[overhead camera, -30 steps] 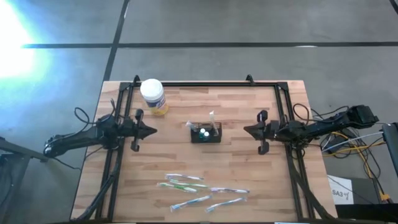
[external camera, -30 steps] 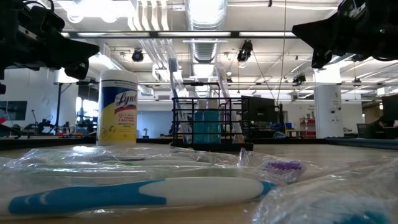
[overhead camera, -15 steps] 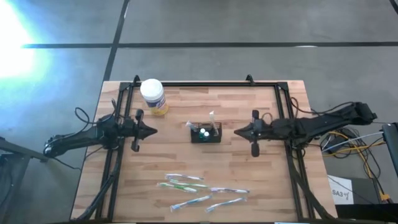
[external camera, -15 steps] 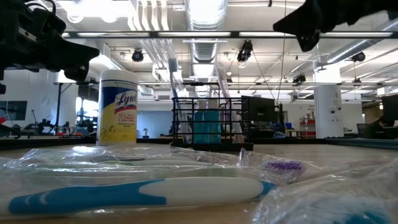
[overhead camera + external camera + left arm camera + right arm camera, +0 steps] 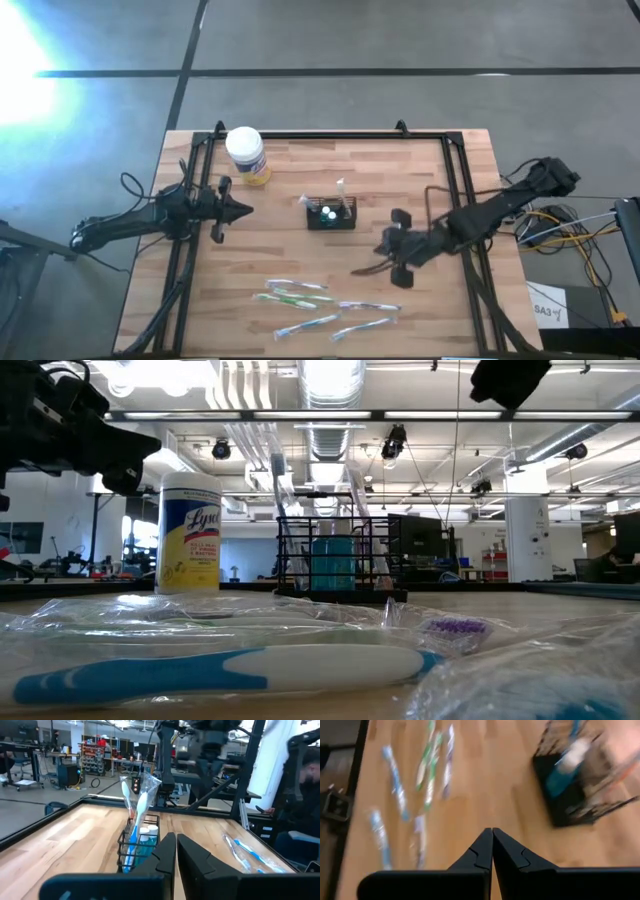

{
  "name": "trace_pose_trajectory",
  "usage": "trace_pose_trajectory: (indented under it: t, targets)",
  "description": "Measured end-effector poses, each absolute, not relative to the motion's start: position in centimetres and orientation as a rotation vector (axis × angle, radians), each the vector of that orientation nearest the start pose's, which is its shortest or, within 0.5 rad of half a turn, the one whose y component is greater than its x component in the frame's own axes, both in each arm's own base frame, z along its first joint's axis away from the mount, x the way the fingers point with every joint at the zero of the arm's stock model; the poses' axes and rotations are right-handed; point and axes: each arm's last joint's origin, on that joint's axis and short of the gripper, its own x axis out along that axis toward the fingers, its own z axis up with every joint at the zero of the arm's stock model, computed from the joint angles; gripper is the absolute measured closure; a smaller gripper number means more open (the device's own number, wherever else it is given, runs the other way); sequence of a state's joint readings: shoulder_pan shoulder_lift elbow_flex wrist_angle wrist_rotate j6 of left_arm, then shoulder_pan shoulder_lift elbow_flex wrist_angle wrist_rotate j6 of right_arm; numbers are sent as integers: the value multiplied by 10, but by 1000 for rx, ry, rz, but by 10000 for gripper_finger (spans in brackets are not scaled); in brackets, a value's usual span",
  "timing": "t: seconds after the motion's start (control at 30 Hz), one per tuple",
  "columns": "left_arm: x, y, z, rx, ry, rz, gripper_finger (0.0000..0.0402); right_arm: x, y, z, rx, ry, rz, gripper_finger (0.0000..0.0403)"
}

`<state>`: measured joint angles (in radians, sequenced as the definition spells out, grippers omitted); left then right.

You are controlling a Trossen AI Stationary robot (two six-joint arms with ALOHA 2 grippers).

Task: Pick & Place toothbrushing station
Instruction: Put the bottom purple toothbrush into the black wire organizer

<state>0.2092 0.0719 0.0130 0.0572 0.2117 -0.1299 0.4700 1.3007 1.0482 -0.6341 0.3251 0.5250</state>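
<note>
The toothbrushing station, a small black wire-mesh caddy (image 5: 331,214), stands on the wooden table near its middle, with toothbrushes and a blue tube upright in it; it also shows in the low view (image 5: 335,558), the left wrist view (image 5: 138,840) and the right wrist view (image 5: 585,777). My right gripper (image 5: 380,250) is shut and empty, above the table to the caddy's right and nearer the near edge. My left gripper (image 5: 246,210) is shut and empty, left of the caddy.
A white-lidded jar with a yellow label (image 5: 247,155) stands at the far left. Several wrapped toothbrushes (image 5: 325,305) lie near the table's near edge, also in the right wrist view (image 5: 427,767). A black metal frame (image 5: 330,135) runs along the table's edges.
My right gripper has swung out from the table's right edge toward the left and then toward the near edge, ending at the caddy's near right side, above the table. The left arm and the caddy have kept still.
</note>
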Motion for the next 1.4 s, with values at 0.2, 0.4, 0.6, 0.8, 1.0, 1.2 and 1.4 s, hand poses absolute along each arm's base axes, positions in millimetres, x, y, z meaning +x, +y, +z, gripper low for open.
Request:
trace_pose_trajectory:
  t: [0.2,0.4,0.6,0.8,1.0,1.2,1.4]
  targets:
    - [100,15,170,-152,-6,2,379,260,143,271,213,1000,-23,394]
    - [100,15,171,-165,-6,2,379,288,168,256,188,1083,-36,381]
    - [99,15,168,-183,18,4,378,309,196,238,191,1165,13,320]
    - [99,15,167,-184,25,4,378,310,214,210,130,1277,-32,256]
    - [100,15,166,-185,26,5,378,311,224,190,110,1316,-39,211]
    - [100,15,166,-202,31,6,378,314,229,172,87,1345,-51,197]
    - [100,15,165,-225,34,6,378,316,230,158,58,1368,-53,197]
